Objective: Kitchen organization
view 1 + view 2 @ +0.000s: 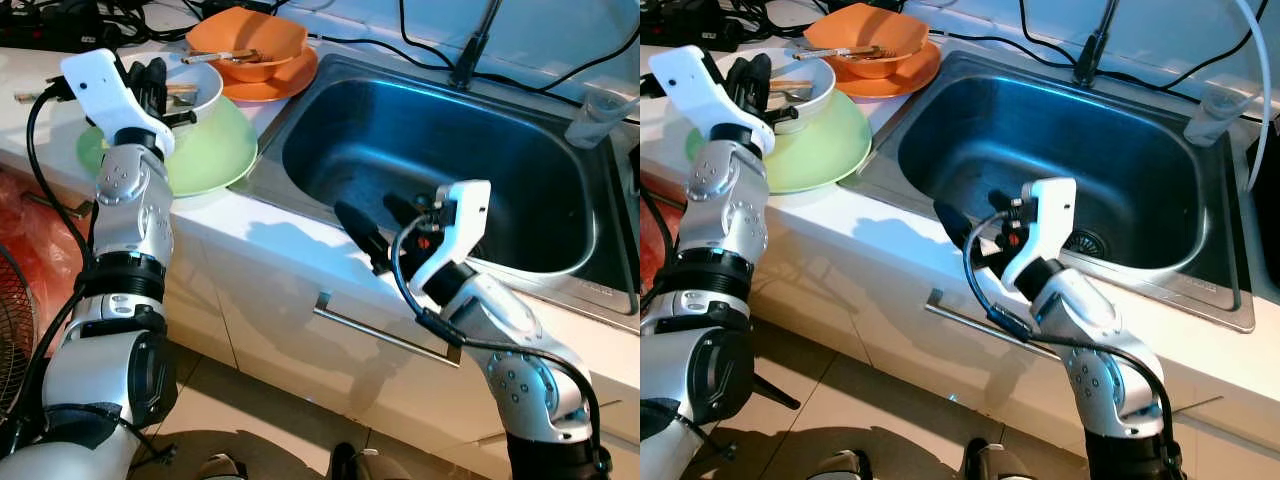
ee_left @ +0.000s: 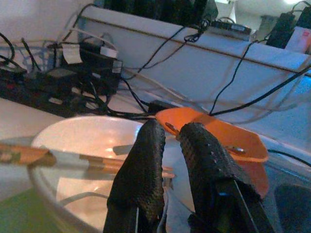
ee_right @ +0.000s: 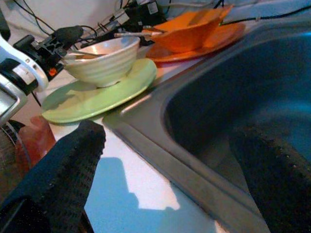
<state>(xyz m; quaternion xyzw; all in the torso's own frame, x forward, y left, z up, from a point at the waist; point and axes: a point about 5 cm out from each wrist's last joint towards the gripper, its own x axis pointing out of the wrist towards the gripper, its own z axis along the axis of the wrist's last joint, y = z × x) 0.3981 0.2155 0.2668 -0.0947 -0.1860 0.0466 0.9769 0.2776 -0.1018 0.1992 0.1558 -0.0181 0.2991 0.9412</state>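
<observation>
The left tool [image 1: 165, 90] hangs over the white bowl [image 1: 200, 90], its fingers close together with a thin gap and nothing clamped. It looks poised to pick up that bowl with the chopsticks [image 1: 180, 92] lying in it, which I take as the step in hand. The bowl sits on a green plate [image 1: 215, 150] on the bench [image 1: 290, 235], just left of the sink [image 1: 420, 150]. Behind it an orange bowl [image 1: 250, 40] rests on an orange plate [image 1: 275, 85], also holding utensils. The right tool [image 1: 385, 225] sits at the sink's near rim with its fingers spread wide, empty, apparently waiting.

The right eye view shows the same stack; the chopsticks [image 1: 790, 90] run roughly left-to-right across the bowl.

From the left wrist, the tool's two fingers [image 2: 141, 170] nearly touch above the bowl's rim [image 2: 73, 131]. The chopsticks [image 2: 104, 162] lie flat, long axis crosswise to the fingers, one end resting over the rim.

From the right wrist, a finger [image 3: 68, 170] frames the bench edge, its mate well apart, and the green plate [image 3: 97, 97] lies beyond.
</observation>
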